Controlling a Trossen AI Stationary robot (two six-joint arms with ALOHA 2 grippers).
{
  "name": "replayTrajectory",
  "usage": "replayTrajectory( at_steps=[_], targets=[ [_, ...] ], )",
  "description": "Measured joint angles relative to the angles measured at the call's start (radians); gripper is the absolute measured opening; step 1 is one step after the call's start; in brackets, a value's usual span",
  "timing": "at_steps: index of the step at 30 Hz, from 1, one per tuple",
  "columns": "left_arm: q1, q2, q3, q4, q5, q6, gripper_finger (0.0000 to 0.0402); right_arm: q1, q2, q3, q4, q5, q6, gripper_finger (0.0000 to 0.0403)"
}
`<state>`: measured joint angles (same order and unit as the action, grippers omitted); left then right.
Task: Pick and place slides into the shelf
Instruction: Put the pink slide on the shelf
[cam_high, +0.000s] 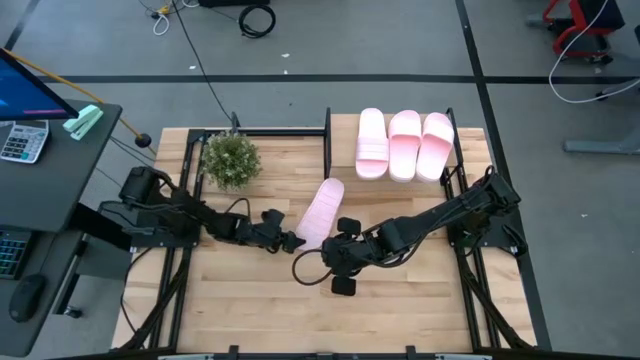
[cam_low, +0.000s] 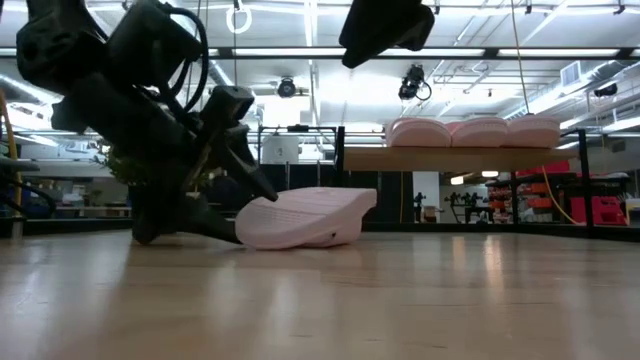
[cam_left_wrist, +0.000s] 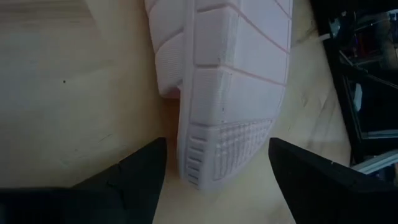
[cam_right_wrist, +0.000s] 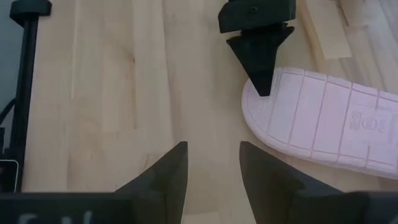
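**Fingers spread at one loose slide; three slides on the shelf**

Fingers of the left gripper (cam_high: 291, 241) stand parted around the near end of the loose slide (cam_high: 321, 212), one on each side of its ribbed sole in the left wrist view, with gaps showing, so nothing is clamped. That slide (cam_low: 305, 217) lies sole-up on the worktop (cam_high: 400, 290), near the middle, in front of the shelf (cam_high: 340, 150); in the low view one end is tipped a little off the wood.

Four slides in all: one loose, and three in a row (cam_high: 404, 144) side by side, touching, on the shelf board at the far right of the worktop. In the low view the three (cam_low: 476, 131) sit on the raised board (cam_low: 460, 157).

Right gripper (cam_high: 346, 258) hangs just beside the loose slide, its fingers (cam_right_wrist: 163, 180) released and parted over bare wood, pointing toward the slide (cam_right_wrist: 323, 121) and the left fingers (cam_right_wrist: 260, 53).

One potted plant (cam_high: 230, 158) stands at the far left of the worktop.
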<state>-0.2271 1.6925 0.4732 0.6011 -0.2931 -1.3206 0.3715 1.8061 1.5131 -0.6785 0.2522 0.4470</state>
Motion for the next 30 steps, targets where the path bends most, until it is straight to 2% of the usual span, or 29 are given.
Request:
replayTrajectory(
  at_steps=[4,8,16,19,21,26,30],
  targets=[
    [0.006,0.006,-0.001,0.004,0.000,-0.003,0.0289,0.009,-0.005,0.000,0.000,0.000,0.005,0.0151],
    [0.021,0.012,-0.002,0.086,0.003,0.017,0.0289,0.012,-0.009,0.000,0.002,0.000,0.005,0.0151],
    [0.030,0.029,0.049,0.080,0.002,0.026,0.0277,0.011,-0.009,0.000,0.006,0.003,0.005,0.0150],
    [0.027,0.065,0.076,0.072,0.002,0.008,0.0240,0.011,-0.009,0.000,0.006,0.018,0.006,0.0150],
    [0.021,0.090,0.097,0.079,-0.003,-0.012,0.0198,0.011,-0.009,-0.001,0.004,0.030,0.007,0.0148],
    [-0.009,0.121,0.137,0.090,0.000,-0.022,0.0056,0.012,-0.013,-0.001,-0.004,0.033,0.023,0.0134],
    [-0.042,0.078,0.134,0.063,-0.005,-0.018,0.0047,0.028,-0.044,-0.001,-0.017,0.024,0.058,0.0116]
  ],
)
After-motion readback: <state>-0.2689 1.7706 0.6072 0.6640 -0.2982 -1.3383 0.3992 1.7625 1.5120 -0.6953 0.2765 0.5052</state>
